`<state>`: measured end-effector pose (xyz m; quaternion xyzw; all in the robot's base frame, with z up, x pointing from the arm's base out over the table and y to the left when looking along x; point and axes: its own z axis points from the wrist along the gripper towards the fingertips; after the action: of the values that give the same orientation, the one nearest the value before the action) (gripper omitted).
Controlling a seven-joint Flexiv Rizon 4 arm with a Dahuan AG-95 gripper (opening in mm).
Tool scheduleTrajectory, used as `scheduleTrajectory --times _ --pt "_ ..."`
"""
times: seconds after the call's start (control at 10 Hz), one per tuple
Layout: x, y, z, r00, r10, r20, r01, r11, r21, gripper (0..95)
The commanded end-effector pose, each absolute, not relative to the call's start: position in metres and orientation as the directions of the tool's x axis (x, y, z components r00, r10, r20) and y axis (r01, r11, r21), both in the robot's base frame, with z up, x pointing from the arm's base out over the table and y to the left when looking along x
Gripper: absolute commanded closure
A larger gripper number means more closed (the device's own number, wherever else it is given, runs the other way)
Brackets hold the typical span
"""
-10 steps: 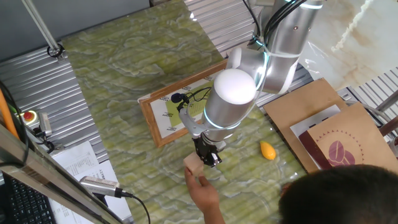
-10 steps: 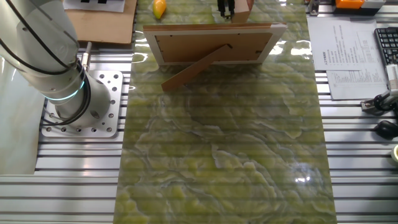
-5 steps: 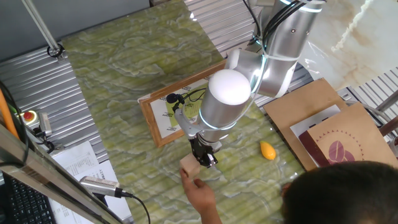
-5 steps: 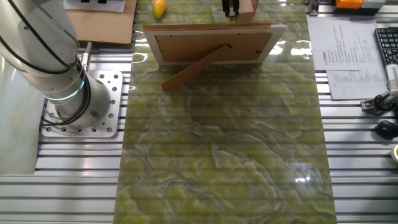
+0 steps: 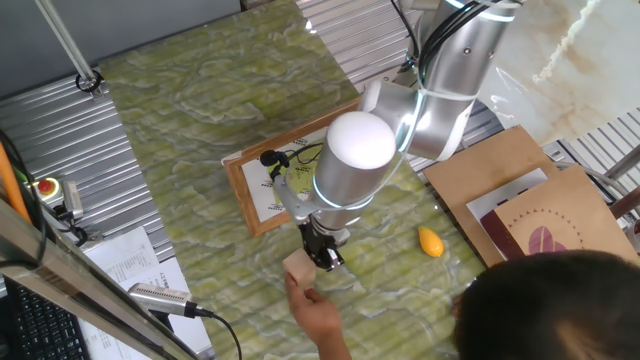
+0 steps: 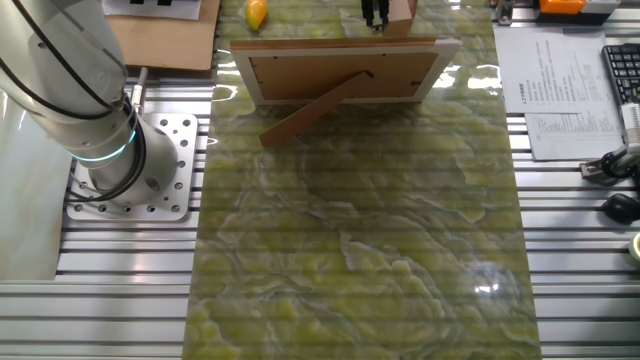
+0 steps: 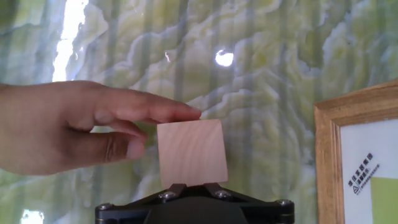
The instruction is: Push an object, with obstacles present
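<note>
On the marble-pattern mat in one fixed view: my gripper sits against the block, a person's hand on its far side. Frame close behind, teardrop well apart. Keep the push straight, clear of the frame edge.

Other fixed view: block behind frame; one teardrop.

Hand view: one block touching my closed fingertips, hand touching it, one frame beside.
</note>
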<state>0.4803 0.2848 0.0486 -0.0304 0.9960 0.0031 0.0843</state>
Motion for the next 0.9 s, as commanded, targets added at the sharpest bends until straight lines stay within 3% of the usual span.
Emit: scheduleTrajectory --times 0.1,0.9 --pt "0.483 0.285 0.048 -0.984 -0.059 -0.167 -0.06 0.998 0.003 95.0" --pt "0.505 0.277 0.049 -0.985 -0.047 -0.168 -0.049 0.999 0.006 95.0"
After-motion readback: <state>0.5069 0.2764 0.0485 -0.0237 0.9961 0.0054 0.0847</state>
